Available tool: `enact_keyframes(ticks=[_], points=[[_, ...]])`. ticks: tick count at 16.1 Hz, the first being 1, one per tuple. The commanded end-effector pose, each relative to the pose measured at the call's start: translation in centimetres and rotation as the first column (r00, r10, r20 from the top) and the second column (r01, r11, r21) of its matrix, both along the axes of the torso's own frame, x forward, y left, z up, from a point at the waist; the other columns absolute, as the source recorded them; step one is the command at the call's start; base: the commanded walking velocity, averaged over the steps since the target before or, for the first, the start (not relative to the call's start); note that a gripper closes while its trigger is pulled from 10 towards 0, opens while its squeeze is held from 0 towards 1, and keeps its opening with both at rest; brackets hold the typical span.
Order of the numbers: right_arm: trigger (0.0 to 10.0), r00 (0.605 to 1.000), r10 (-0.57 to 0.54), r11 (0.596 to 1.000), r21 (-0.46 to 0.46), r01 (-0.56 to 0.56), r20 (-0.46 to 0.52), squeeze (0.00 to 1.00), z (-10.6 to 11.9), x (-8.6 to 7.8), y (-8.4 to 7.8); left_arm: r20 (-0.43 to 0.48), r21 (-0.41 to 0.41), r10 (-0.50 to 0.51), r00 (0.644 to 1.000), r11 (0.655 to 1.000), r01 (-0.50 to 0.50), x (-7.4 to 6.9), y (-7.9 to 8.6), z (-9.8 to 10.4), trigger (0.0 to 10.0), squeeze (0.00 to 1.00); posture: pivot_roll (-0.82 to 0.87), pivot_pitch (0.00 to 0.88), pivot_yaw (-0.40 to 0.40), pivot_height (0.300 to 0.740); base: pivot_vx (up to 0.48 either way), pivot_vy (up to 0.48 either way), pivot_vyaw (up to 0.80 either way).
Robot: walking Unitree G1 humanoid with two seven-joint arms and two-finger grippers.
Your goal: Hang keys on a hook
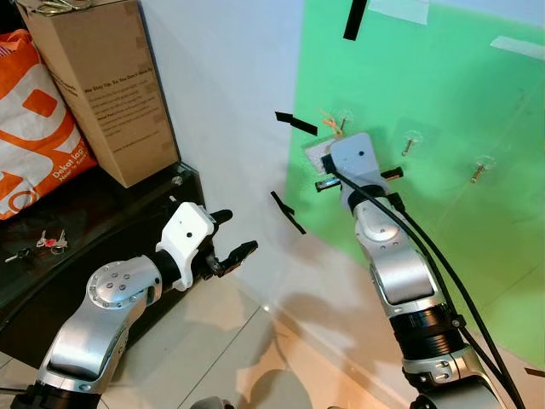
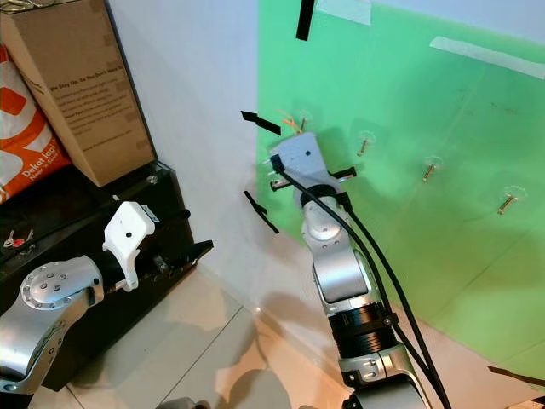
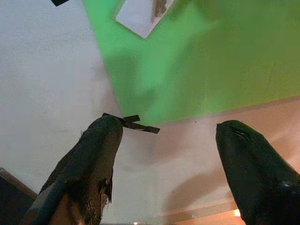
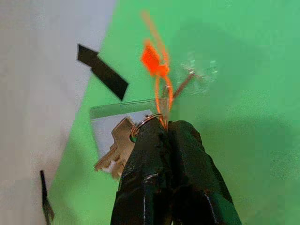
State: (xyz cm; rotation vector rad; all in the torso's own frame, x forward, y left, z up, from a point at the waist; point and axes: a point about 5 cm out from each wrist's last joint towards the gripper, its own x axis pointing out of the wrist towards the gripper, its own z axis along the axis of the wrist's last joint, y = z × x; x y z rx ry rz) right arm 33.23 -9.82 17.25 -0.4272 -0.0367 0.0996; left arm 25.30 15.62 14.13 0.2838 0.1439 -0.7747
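While right end effector pinches keys at hook, left end effector spread near black tape.

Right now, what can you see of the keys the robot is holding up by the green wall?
The keys are a small silver metal bunch on a thin ring, with a clear plastic tag beside them and an orange cord knotted above. The right gripper is shut on the ring, holding the bunch up against the green sheet. The cord lies over the leftmost hook; whether it is fully caught there is unclear.
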Motion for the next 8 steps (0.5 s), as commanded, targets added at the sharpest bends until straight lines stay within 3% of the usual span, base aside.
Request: enact_keyframes(ticks=[1, 8], points=[[10.0, 1.000, 0.009, 1.000, -0.001, -0.009, -0.026, 0.00, -0.3, 0.1, 0.1, 0.005, 0.008, -0.010, 1.000, 1.000, 0.010, 0.0, -0.1, 0.3, 10.0, 0.00, 0.02, 0.000, 0.027, 0.740, 0.000, 0.000, 0.00], [10.0, 0.996, -0.017, 1.000, -0.010, 0.016, -0.086, 0.00, -1.3, 0.2, -0.3, 0.005, 0.006, -0.013, 1.000, 1.000, 0.013, 0.1, -0.2, 0.3, 10.0, 0.00, 0.01, 0.000, 0.027, 0.740, 0.000, 0.000, 0.00]])
